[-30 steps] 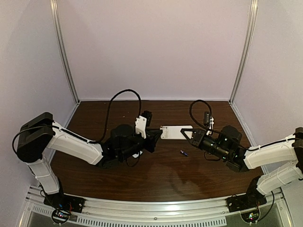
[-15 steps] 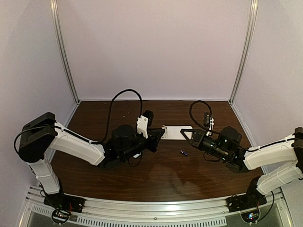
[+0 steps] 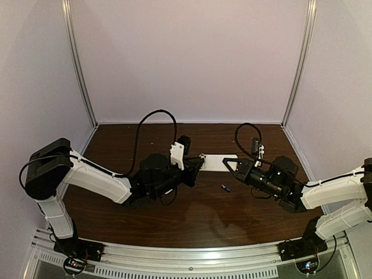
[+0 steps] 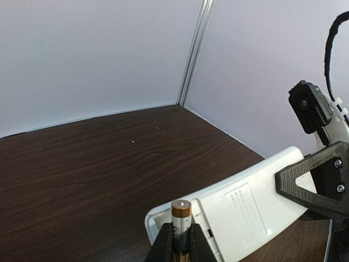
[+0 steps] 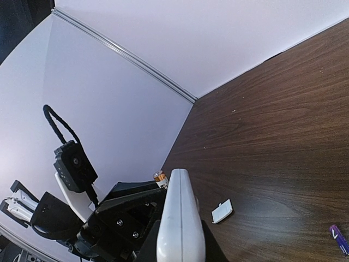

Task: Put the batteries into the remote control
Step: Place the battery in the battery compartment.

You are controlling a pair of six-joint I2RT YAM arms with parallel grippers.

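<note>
Left gripper (image 4: 181,243) is pinching the gold battery (image 4: 181,215) by its sides, holding it at the open bay in the remote (image 4: 248,210), likely to seat it; its lower end is hidden. Right gripper (image 3: 229,164) is clamping the remote's opposite end, presenting the plain back so the bay is reachable. Purple battery (image 5: 339,240) is lying on the table (image 3: 192,215) near the remote, presumably next.

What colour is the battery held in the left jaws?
Gold-brown battery, clearest in the left wrist view.
</note>
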